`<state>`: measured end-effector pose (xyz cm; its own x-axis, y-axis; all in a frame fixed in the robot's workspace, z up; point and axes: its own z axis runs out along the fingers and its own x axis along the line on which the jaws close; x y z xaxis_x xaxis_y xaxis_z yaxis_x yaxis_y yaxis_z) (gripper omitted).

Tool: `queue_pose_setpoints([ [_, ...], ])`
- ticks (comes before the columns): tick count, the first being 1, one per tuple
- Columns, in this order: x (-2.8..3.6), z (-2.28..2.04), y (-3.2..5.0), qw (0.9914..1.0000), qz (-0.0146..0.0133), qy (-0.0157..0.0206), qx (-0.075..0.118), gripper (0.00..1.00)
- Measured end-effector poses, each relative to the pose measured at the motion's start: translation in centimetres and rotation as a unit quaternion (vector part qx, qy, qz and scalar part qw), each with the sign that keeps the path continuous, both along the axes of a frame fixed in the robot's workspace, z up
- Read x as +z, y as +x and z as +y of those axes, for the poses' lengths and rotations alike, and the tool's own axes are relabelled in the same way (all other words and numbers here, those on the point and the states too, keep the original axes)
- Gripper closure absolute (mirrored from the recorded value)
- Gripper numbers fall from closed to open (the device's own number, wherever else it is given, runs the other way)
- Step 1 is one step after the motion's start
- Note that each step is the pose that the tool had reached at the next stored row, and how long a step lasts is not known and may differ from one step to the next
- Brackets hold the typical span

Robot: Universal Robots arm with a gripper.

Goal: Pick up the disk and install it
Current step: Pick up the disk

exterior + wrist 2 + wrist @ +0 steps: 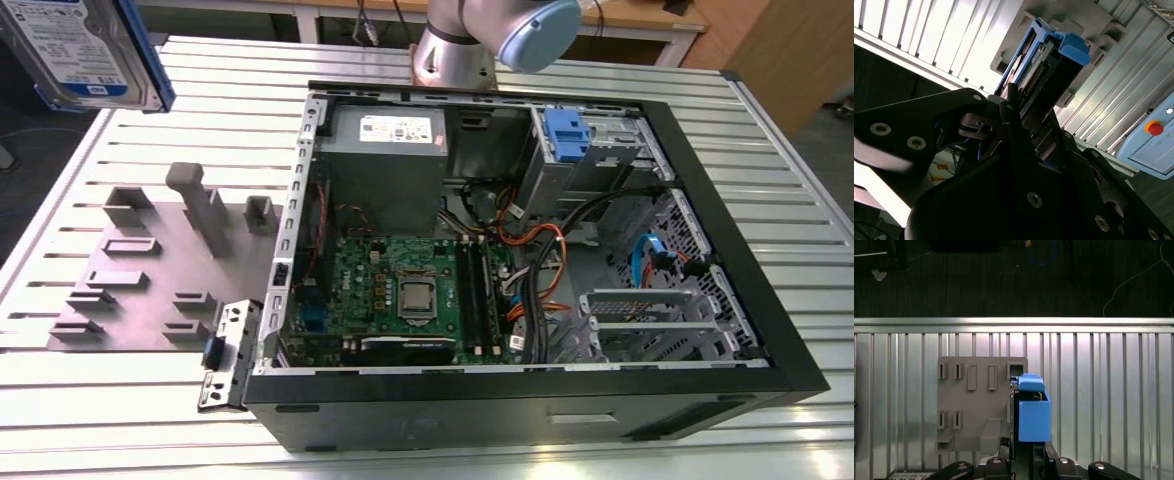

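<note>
while clamped on the disk (1033, 415) above the table (747, 150), could lose it from the gripper (1021, 105) or clip the case (534, 400) if tilted.

Arm (451, 55): one, silver tube standing upright at the back of the exterior view, topped by a pale blue joint cap (541, 30). Gripper (1024, 107): black, two-fingered, jaws clamped on the disk (1051, 62), seen in both wrist views.
</note>
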<state>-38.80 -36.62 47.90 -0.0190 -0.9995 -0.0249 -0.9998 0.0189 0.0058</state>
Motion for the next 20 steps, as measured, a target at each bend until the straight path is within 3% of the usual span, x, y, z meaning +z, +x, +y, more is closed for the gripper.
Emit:
queue_pose_setpoints([
  [20, -0.03, 0.0, 4.14, 1.0, 0.0, 0.0, 0.0, 0.65],
])
